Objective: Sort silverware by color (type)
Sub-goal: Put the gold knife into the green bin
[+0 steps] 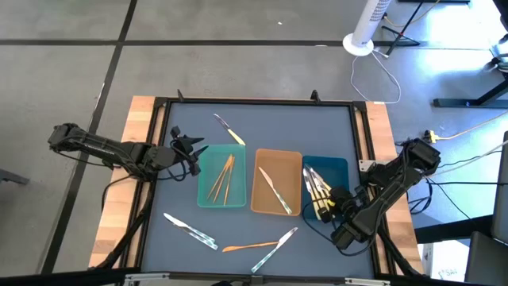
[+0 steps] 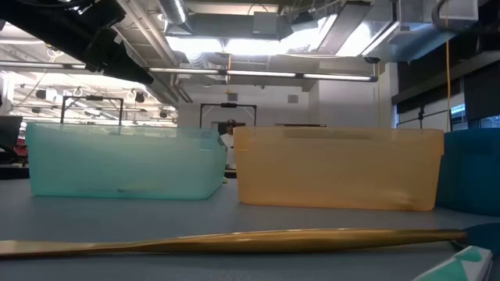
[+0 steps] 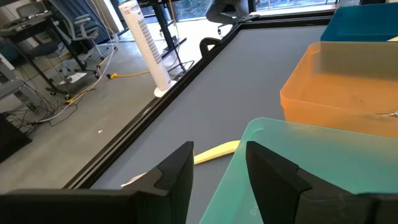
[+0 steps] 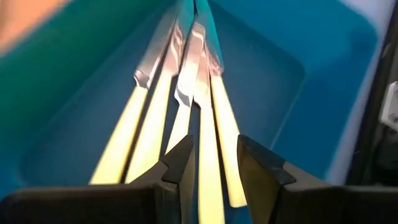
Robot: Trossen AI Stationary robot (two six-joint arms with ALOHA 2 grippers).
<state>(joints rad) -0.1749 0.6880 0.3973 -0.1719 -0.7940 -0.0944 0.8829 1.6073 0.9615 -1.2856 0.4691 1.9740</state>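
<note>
**Reaching for the loose pieces at the front edge**

Sitting low over the blue tray (image 1: pixel 337 168) at right centre of the high view, the right gripper (image 1: pixel 343 213) has its fingers a little apart over the yellow-handled knives (image 4: pixel 186 106) lying in it; one handle runs up between the fingers, but I cannot tell if it is gripped. The left gripper (image 1: pixel 190 148) hovers open at the upper left corner of the teal tray (image 1: pixel 208 199), which holds the gold pieces (image 1: pixel 223 178).

Unsorted silverware lies mostly along the lower edge of the worktop (image 1: pixel 262 127): a silver piece (image 1: pixel 190 230) at lower left, a gold knife (image 1: pixel 250 246) and another silver piece (image 1: pixel 275 248) at lower centre, all lying roughly left to right or on a slant. One yellow-handled piece (image 1: pixel 228 131) lies above the teal tray, slanted, close to the left gripper. The lower-centre pair looks nearer the right arm.
</note>
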